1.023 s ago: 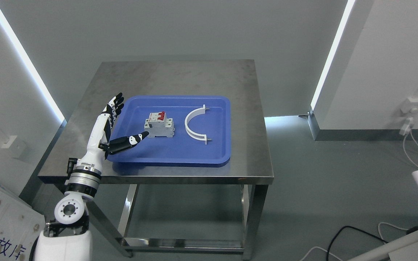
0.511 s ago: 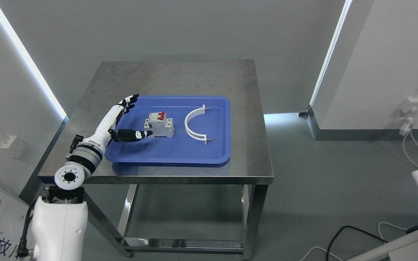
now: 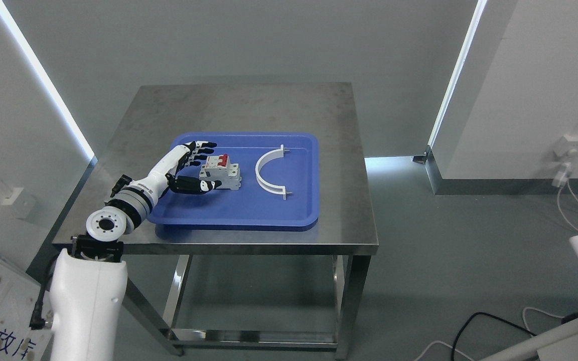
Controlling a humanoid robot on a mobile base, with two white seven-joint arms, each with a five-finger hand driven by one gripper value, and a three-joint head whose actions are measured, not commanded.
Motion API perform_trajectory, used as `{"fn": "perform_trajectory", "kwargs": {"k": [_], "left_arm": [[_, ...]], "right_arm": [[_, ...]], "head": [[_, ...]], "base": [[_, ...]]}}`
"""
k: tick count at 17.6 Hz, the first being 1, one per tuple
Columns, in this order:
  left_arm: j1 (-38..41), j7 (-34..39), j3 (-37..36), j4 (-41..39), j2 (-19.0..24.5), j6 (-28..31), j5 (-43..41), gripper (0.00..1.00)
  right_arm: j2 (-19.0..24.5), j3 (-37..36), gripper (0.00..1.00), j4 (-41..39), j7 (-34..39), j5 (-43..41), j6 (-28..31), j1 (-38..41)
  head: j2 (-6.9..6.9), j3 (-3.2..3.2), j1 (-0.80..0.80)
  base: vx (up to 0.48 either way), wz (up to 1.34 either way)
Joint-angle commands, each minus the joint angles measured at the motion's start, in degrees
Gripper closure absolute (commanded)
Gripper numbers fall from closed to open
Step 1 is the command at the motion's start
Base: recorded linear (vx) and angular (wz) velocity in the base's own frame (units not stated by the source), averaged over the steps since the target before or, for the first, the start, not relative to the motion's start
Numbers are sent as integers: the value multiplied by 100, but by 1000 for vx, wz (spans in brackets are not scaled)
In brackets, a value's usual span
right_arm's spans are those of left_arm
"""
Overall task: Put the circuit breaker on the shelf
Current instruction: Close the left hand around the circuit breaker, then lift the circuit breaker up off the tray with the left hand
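I see the small grey-and-white plastic circuit breaker with red switch levers (image 3: 220,172) sitting inside the blue rectangular plastic tray (image 3: 249,210), in its left half toward the far side. There is print on its pale face, but I cannot read it from this view. Its long axis runs roughly left to right across the tray, and the red levers sit on its upper far edge, toward the back of the surface.

My left hand (image 3: 196,168), white with black fingers, brackets the breaker from the left. The four fingers (image 3: 201,149) reach over its far left corner, and the thumb (image 3: 198,186) stretches along its near side, the white tip just at the lower front edge. The hand is spread wide around the body; I cannot tell whether any finger touches it, and it is not clamped on.

To the right of the breaker, apart from it, a white half-ring plastic bracket (image 3: 267,173) lies flat in the tray, its open side facing right.

The tray rests on the square brushed-steel surface (image 3: 249,108) with metal legs. At the lower left, a pale panel (image 3: 3,313) bears blue Chinese characters, only partly in view; I make out something like "存放库".
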Motion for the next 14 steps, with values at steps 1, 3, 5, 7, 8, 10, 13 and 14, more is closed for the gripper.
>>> {"fn": "perform_trajectory", "kwargs": {"k": [1,3,5,7,8,10,13,14], "left_arm": [[-69,55,-49,553,48,-167,-280,47],[-69,126,161,553,22,-483,-280,69],[-69,126,363,561,13,-860,-280,89],[-69,178,478,588,-13,-1055,-271,92],[-78,292,626,570,-109,-1108,-228,92],[-401,599,1431,509,-502,-1545,148,92],[-430,1160,1981,500,-502,-2669,1106,91],[-334,1520,1955,500,-502,-3038,1317,91]], "right_arm": [[-100,114,0,0,3,0,315,0],[-100,114,0,0,3,0,315,0],[-100,114,0,0,3,0,315,0],[-100,114,0,0,3,0,315,0],[-100,114,0,0,3,0,315,0],[-100,114,0,0,3,0,315,0],[-100,114,0,0,3,0,315,0],[-100,114,0,0,3,0,315,0]], "head": [[0,0,0],[0,0,0],[0,0,0],[0,0,0],[0,0,0],[0,0,0],[0,0,0],[0,0,0]], "base": [[0,0],[0,0],[0,0],[0,0],[0,0],[0,0],[0,0],[0,0]]}}
